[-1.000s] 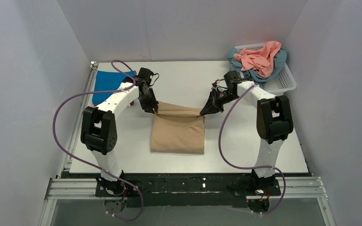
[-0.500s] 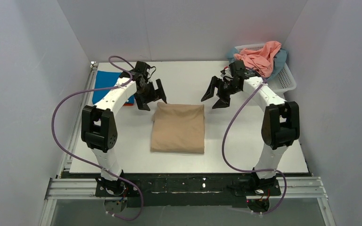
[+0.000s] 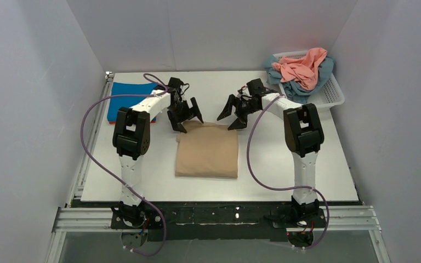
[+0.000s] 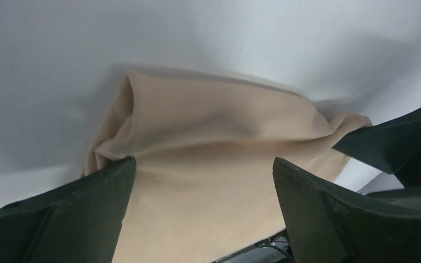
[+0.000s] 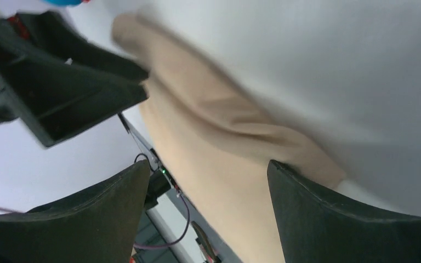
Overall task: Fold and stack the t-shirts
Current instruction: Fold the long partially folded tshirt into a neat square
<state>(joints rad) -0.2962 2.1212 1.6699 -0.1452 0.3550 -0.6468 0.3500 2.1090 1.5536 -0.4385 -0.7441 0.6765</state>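
Folded tan t-shirt [image 3: 207, 150] at frame centre on the white table [image 3: 285, 175]; left gripper [image 3: 188, 117] and right gripper [image 3: 229, 116] at its upper edge, both spread apart, empty.

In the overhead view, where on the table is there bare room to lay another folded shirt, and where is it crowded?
Free: the far strip between blue shirt and basket; the table right of the tan shirt, near of the basket. Crowded: the tan shirt's far edge, under the left fingers and right fingers.
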